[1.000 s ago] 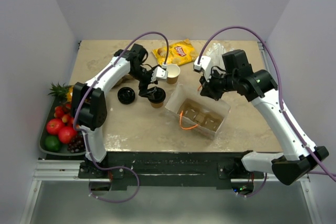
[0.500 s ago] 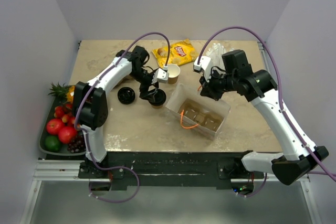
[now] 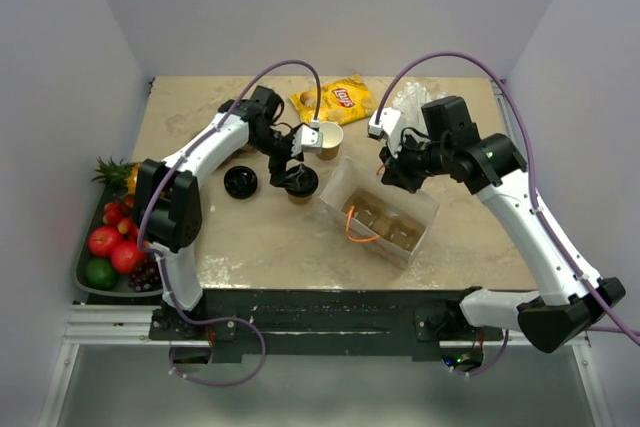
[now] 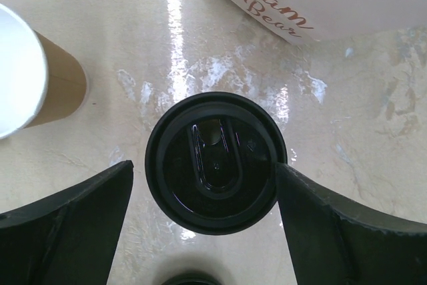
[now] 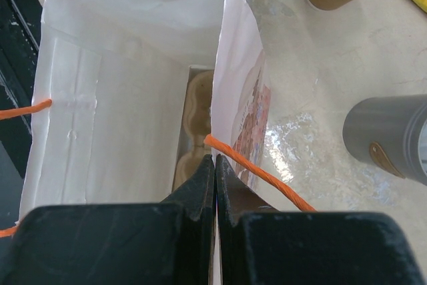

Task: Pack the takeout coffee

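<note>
I find a loose black lid (image 3: 240,182) lying on the tabletop (image 3: 200,117), at nine o'clock from the takeout coffee (image 3: 299,185). The left end effector (image 4: 208,188) hangs over that lidded cup, fingers wide on either side. An open cup (image 3: 328,137) stands at one o'clock. The right end effector (image 5: 215,165), at three o'clock, pinches the white paper bag (image 5: 120,98) by its rim.

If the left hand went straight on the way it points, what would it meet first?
The black lid of the capped cup, centred right under the left hand. Its open fingers look set to pass either side, though depth is unclear.
</note>
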### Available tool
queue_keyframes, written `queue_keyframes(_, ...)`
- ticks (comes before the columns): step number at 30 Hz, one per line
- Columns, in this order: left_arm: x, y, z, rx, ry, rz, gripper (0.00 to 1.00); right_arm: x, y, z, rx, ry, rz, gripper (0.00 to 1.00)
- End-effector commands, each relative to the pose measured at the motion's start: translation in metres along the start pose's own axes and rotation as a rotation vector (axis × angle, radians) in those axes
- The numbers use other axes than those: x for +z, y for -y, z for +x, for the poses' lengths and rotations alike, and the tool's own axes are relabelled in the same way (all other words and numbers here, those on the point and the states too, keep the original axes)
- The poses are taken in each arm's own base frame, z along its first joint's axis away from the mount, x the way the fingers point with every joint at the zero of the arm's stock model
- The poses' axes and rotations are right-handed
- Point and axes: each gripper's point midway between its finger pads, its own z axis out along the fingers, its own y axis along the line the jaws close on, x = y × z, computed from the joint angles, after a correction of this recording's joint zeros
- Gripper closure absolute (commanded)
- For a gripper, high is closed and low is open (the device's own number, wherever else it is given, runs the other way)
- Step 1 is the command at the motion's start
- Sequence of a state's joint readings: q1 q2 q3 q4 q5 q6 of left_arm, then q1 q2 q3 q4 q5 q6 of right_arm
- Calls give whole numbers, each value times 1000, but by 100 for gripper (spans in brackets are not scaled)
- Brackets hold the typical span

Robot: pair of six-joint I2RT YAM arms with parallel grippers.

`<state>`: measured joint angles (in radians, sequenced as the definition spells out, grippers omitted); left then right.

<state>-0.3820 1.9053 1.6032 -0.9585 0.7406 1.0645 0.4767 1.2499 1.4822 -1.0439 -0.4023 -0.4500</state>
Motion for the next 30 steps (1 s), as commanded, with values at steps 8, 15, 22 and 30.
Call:
queue_keyframes(8,-13,-9,-19,57,33,-75,5,-2,4,-6,-9,24,20,100)
queue_keyframes(15,-6,-1,-9,9,11,-21,6,-1,4,-4,-5,21,16,100)
queue_keyframes(22,-4,-14,-11,8,24,-81,10,0,5,-4,-5,19,18,100)
queue_keyframes(30,1,-13,-1,-19,-2,-70,16,1,5,-3,-7,17,15,100)
